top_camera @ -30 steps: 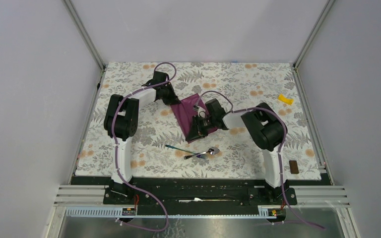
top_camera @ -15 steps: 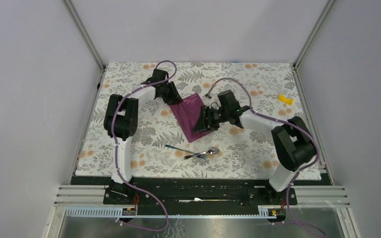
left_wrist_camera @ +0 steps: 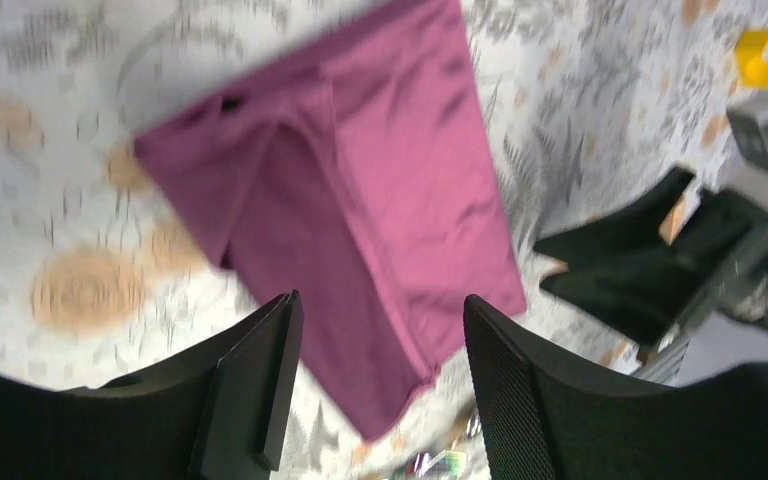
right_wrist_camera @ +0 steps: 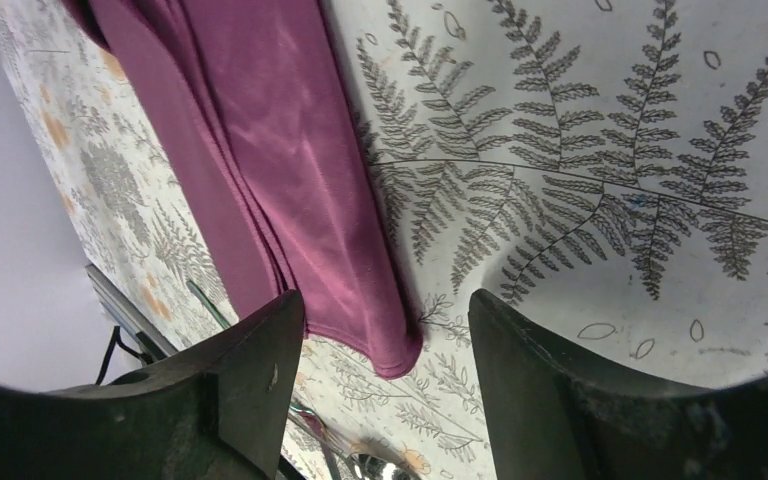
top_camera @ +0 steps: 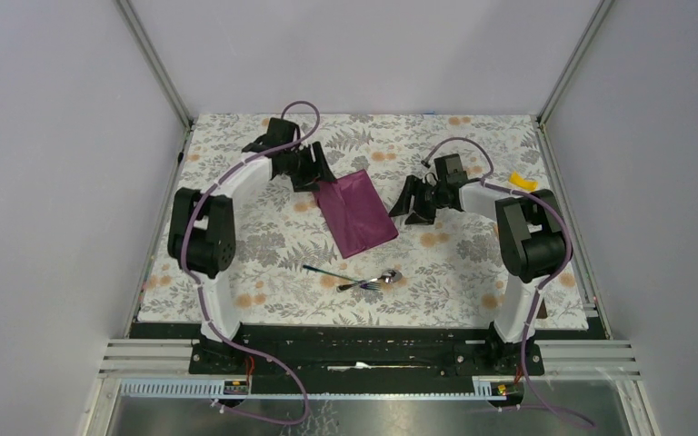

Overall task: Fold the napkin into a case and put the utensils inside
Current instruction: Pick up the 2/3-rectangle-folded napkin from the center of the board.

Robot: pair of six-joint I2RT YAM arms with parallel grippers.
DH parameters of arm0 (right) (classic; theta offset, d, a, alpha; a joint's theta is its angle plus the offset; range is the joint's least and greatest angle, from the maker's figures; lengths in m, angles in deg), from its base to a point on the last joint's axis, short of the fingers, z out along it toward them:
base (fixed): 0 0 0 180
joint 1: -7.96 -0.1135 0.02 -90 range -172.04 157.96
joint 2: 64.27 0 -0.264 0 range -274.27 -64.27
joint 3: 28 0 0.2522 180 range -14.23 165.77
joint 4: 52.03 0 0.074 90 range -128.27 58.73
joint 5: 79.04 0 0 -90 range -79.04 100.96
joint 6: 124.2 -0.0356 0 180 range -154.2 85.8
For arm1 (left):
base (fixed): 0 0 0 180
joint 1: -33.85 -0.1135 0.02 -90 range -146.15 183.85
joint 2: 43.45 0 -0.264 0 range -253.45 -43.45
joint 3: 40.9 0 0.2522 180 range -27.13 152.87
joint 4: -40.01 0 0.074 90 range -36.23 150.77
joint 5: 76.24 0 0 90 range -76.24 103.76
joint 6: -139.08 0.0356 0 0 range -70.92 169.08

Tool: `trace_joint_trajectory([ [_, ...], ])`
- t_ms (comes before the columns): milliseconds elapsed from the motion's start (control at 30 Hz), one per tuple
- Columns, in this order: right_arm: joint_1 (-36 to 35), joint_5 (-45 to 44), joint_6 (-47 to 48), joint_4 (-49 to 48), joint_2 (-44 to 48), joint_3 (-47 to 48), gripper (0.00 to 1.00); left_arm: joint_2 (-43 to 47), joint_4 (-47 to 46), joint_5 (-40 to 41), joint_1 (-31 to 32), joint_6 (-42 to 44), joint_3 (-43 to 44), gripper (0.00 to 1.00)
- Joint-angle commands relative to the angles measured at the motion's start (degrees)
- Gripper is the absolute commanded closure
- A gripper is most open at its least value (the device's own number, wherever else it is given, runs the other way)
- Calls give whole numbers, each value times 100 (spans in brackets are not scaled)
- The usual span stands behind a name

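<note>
The napkin [top_camera: 355, 214] lies on the floral tablecloth as a folded, narrow purple oblong, its layered edges showing in the left wrist view [left_wrist_camera: 360, 190] and the right wrist view [right_wrist_camera: 260, 140]. My left gripper [top_camera: 314, 169] hovers open at its far left corner, the jaws [left_wrist_camera: 378, 308] holding nothing. To the right of the cloth my right gripper [top_camera: 412, 202] stands apart from it, open and empty [right_wrist_camera: 388, 305]. The utensils sit in front of the napkin: a silver spoon [top_camera: 389, 276] and a thin iridescent-handled piece [top_camera: 325, 271].
A small yellow piece [top_camera: 522, 183] lies at the far right near the frame post. A brown block [top_camera: 538, 306] rests at the tablecloth's near right edge. Enclosure walls and metal rails bound the table on all sides.
Both grippers have opened and let go of the napkin. The right arm swung back to the right, the left drew back slightly. The napkin now lies flat and folded.
</note>
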Motion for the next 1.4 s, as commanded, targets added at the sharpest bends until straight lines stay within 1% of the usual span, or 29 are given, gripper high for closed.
trace_joint_trajectory([
  [0, 15, 419, 88, -303, -148, -23, 33, 876, 52, -27, 27, 292, -985, 35],
  [67, 17, 497, 25, -454, -190, -154, 37, 1037, -47, -34, 36, 356, -1377, 34],
  [133, 17, 574, -10, -693, -266, -224, 42, 1083, -136, 15, 40, 383, -1563, 34],
  [167, 22, 571, -34, -730, -303, -239, 44, 1071, -109, 72, 33, 378, -1563, 36],
  [233, 5, 585, -135, -853, -353, -292, 53, 1091, -181, 132, 38, 303, -1617, 39],
  [333, -136, 513, -309, -1057, -366, -436, 63, 1194, -513, 128, 39, 96, -1885, 44],
  [367, -208, 438, -399, -1136, -355, -514, 68, 1190, -562, 172, 40, 69, -1937, 45],
  [400, -290, 319, -531, -1244, -322, -605, 78, 1160, -586, 215, 35, 58, -1970, 46],
  [433, -385, 211, -793, -1412, -267, -747, 84, 1115, -581, 249, 39, 51, -1978, 47],
  [467, -504, 96, -1023, -1612, -182, -900, 86, 1100, -578, 299, 44, 35, -1994, 47],
  [500, -661, 21, -1255, -1825, -114, -1028, 87, 1152, -595, 380, 71, 26, -2023, 47],
  [600, -1186, -101, -1888, -2411, 63, -1288, 86, 1413, -565, 821, 275, 131, -2067, 39],
  [633, -1357, -134, -1998, -2531, 147, -1331, 85, 1503, -515, 952, 359, 169, -2079, 36],
  [667, -1474, -229, -2007, -2501, 241, -1335, 82, 1582, -472, 1080, 481, 189, -2116, 34],
  [733, -1481, -504, -1969, -2238, 562, -1412, 63, 1773, -328, 1309, 816, 170, -2227, 32],
  [800, -1235, -611, -1720, -1973, 928, -1529, 47, 1984, -231, 1691, 1302, 56, -2343, 31],
  [867, -843, -702, -1495, -1621, 1309, -1691, 34, 2113, -106, 2184, 1825, -159, -2385, 30],
  [900, -503, -702, -1437, -1389, 1536, -1788, 30, 2118, 16, 2519, 2078, -250, -2330, 25],
  [933, -250, -675, -1397, -1235, 1668, -1871, 27, 2083, 154, 2862, 2338, -341, -2236, 23],
  [967, -38, -639, -1298, -1048, 1798, -1920, 25, 1995, 274, 3130, 2550, -400, -2132, 23],
  [1067, 304, -549, -1007, -684, 2139, -2028, 20, 1487, 737, 3609, 3050, -420, -1644, 25],
  [1133, 409, -522, -889, -612, 2313, -2123, 19, 994, 1069, 3766, 3218, -383, -1276, 27],
  [1200, 510, -487, -843, -606, 2432, -2231, 19, 700, 1372, 3841, 3275, -380, -914, 29],
  [1300, 607, -362, -747, -606, 2449, -2312, 19, 349, 1541, 3924, 3413, -321, -562, 30],
  [1367, 615, -250, -698, -599, 2414, -2316, 19, 168, 1617, 3919, 3459, -306, -420, 34],
])
